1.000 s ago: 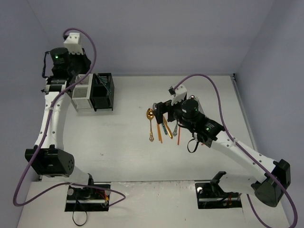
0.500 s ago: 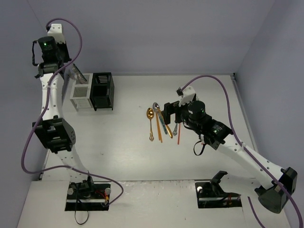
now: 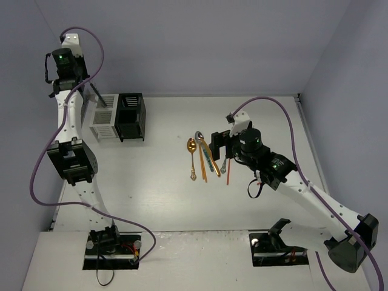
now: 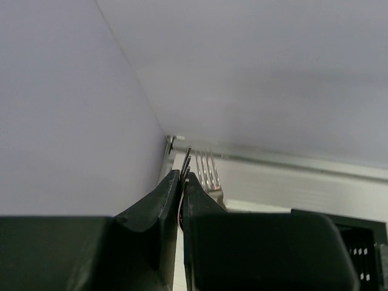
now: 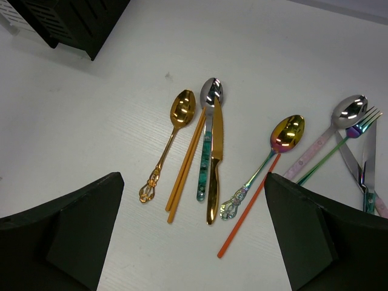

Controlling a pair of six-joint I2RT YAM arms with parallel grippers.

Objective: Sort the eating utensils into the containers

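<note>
Left gripper raised, slim utensil pinched inside

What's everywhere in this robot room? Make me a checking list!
Surface: white table.
Job's things: white caddy and black caddy side by side, far left; gold spoon, gold chopsticks, teal-patterned spoon, gold knife, rainbow spoon and orange-red chopstick loose mid-table.
Clutter: nothing seen.
Grippers: left gripper raised beside the white caddy, fingers shut on a fork; right gripper open above the loose utensils.
Cables: purple cables along both arms.
Surroundings: plain pale walls.
</note>
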